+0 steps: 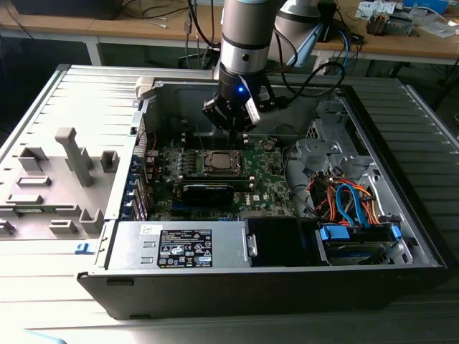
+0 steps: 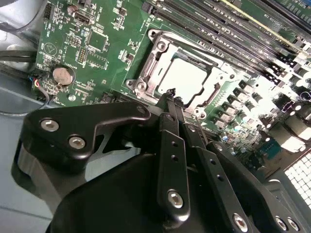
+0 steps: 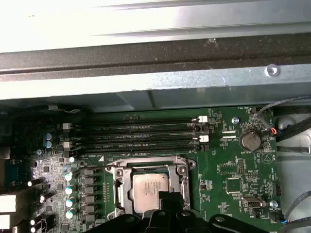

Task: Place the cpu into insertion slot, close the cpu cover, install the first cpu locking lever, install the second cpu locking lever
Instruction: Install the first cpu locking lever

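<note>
— Black gripper [image 2: 171, 94], fingers together and empty, hovers just beside the metal-framed square insertion slot [image 2: 182, 77].
— Progress?
— Dull silver square cpu [image 3: 149, 190] sits in that slot, silvery frame cover [image 3: 122, 193] seemingly down; levers unclear.

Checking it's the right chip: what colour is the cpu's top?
Dull silver-grey, clearest in the second wrist view: the cpu.

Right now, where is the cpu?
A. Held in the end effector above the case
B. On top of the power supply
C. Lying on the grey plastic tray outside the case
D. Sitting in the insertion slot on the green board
D: the cpu sits flat in the insertion slot, its silver top showing in both wrist views.
</note>
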### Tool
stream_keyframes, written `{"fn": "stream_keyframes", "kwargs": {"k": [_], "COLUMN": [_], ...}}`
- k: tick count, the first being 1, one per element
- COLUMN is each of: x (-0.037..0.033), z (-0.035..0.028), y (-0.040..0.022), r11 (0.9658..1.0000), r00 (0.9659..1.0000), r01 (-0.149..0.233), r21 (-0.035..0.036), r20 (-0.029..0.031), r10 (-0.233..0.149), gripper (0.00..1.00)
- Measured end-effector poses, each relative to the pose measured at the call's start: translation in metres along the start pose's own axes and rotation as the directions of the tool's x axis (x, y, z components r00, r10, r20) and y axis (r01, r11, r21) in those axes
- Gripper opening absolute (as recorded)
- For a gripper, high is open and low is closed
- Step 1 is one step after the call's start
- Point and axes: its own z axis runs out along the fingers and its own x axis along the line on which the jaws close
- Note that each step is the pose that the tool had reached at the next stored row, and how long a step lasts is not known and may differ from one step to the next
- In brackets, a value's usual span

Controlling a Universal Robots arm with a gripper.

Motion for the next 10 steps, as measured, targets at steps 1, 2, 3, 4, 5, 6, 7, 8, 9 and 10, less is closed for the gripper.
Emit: {"fn": "stream_keyframes", "kwargs": {"k": [1,2,3,4,5,6,7,8,9,10], "x": [0.0025,0.0046,0.0062,0.0072,0.0081,0.0094,0.0105,0.0116,0.0122,0.013], "z": [0.0002,0.0002,0.0002,0.0002,0.0002,0.0002,0.0003,0.0003,0.0003,0.0003], "y": [-0.0001,-0.0002,-0.0003,-0.0004,-0.0004,-0.0005,-0.0005,-0.0006,-0.0006,-0.0006], "r11": [1.0,1.0,1.0,1.0,1.0,1.0,1.0,1.0,1.0,1.0], "r00": [1.0,1.0,1.0,1.0,1.0,1.0,1.0,1.0,1.0,1.0], "r01": [0.0,0.0,0.0,0.0,0.0,0.0,0.0,0.0,0.0,0.0], "r21": [-0.0002,-0.0002,-0.0001,0.0,-0.0001,0.0,0.0,0.0,0.0,-0.0001], "r20": [0.0001,0.0001,0.0,0.0,0.0,0.0,0.0,0.0,0.0,0.0], "r10": [0.0,0.0,0.0,0.0,0.0,0.0,0.0,0.0,0.0,0.0], "gripper": [0.11,0.11,0.11,0.11,0.11,0.11,0.11,0.11,0.11,0.11]}}
